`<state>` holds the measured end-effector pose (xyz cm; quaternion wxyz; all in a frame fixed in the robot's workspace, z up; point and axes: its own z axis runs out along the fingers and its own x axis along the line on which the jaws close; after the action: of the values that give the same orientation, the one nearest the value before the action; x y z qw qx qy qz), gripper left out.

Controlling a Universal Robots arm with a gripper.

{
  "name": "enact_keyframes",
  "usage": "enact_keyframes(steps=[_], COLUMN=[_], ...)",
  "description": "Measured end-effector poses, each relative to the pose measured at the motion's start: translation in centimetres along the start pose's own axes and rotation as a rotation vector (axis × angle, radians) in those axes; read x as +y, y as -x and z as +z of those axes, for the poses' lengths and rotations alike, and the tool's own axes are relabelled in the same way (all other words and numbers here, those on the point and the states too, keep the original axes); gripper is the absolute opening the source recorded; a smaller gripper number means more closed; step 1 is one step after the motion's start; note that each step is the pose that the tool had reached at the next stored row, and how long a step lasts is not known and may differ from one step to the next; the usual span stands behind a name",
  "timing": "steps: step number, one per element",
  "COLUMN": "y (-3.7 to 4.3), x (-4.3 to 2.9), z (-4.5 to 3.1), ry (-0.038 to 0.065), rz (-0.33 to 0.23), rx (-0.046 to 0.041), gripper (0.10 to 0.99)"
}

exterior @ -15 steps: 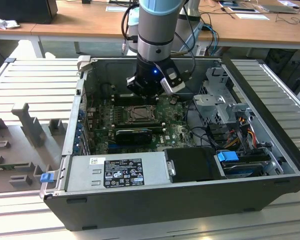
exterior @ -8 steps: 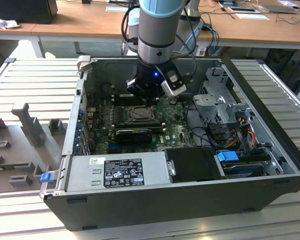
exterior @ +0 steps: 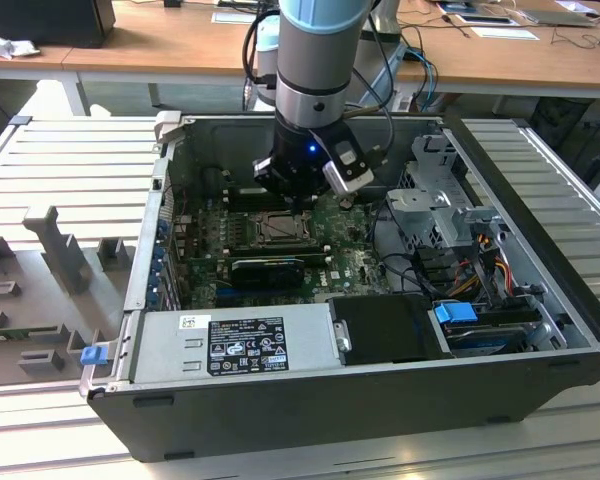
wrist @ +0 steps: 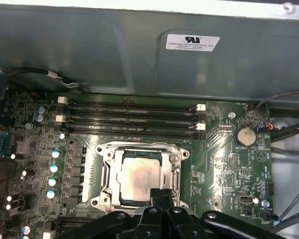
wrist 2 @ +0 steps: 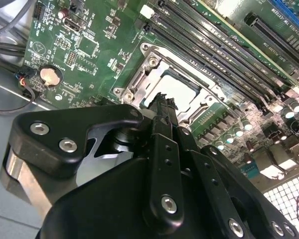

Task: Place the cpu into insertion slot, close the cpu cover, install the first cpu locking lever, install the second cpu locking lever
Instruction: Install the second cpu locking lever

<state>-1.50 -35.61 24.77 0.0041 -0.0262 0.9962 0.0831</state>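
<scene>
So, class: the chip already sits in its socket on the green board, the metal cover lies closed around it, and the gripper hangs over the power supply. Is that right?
Not quite. The gripper hangs at the edge of the socket, not over the power supply, as the first wrist view shows. The rest stands: the chip sits in the socket on the green board, with the metal cover closed around it.
</scene>
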Motion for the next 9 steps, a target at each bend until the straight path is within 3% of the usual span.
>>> enact_keyframes(steps=[3, 9], y=[-0.03, -0.1], x=[-0.29, -1.54], z=[-0.06, -0.19], ry=[0.0, 0.0], rz=[0.0, 0.001], rx=[0.0001, 0.0027], gripper=[0.106, 0.106])
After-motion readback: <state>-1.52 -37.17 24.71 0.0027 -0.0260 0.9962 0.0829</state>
